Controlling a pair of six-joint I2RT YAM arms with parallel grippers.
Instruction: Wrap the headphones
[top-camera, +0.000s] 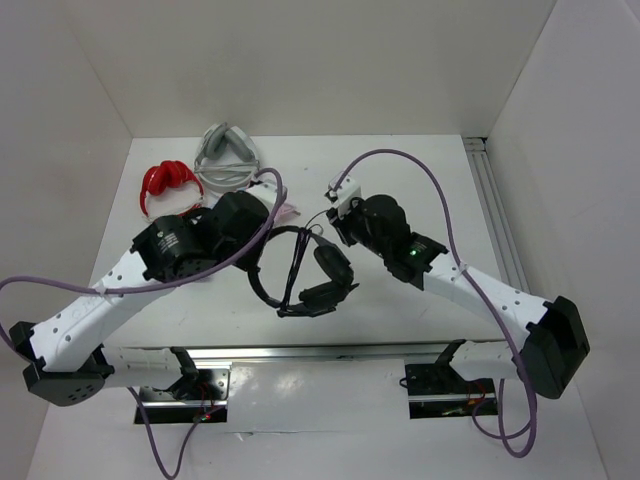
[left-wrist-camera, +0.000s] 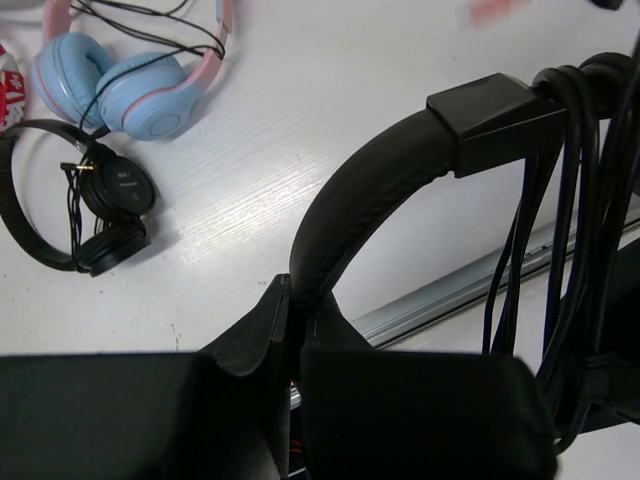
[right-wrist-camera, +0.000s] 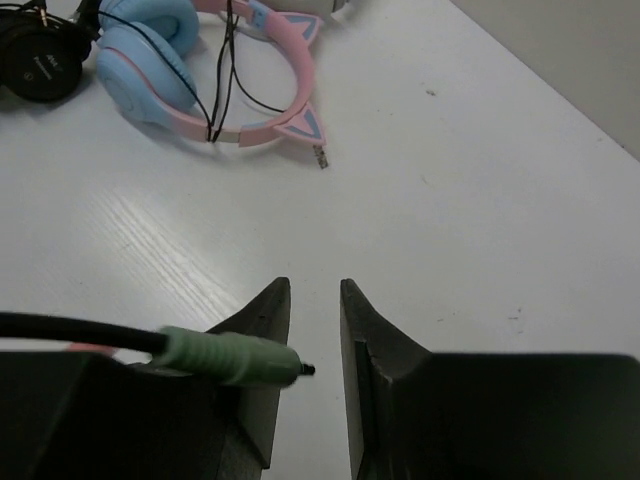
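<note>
**A:** Well, your left gripper (left-wrist-camera: 300, 315) is clenched on the wide band of the headphones (left-wrist-camera: 350, 190). They sit between your two arms, over the middle of the table (right-wrist-camera: 450, 200).

**B:** Yes, and you can see their cable (left-wrist-camera: 570, 210) hanging in several strands by the band's end.

**A:** Your right gripper (right-wrist-camera: 315, 340) has its fingers a narrow gap apart and grasps nothing. The green plug (right-wrist-camera: 230, 358) lies across one finger, with its tip at the gap.

**B:** Further back you have the pink-and-blue pair (left-wrist-camera: 130, 85) just beside the smaller black pair (left-wrist-camera: 100, 215). Both are well apart from your headphones.
</note>
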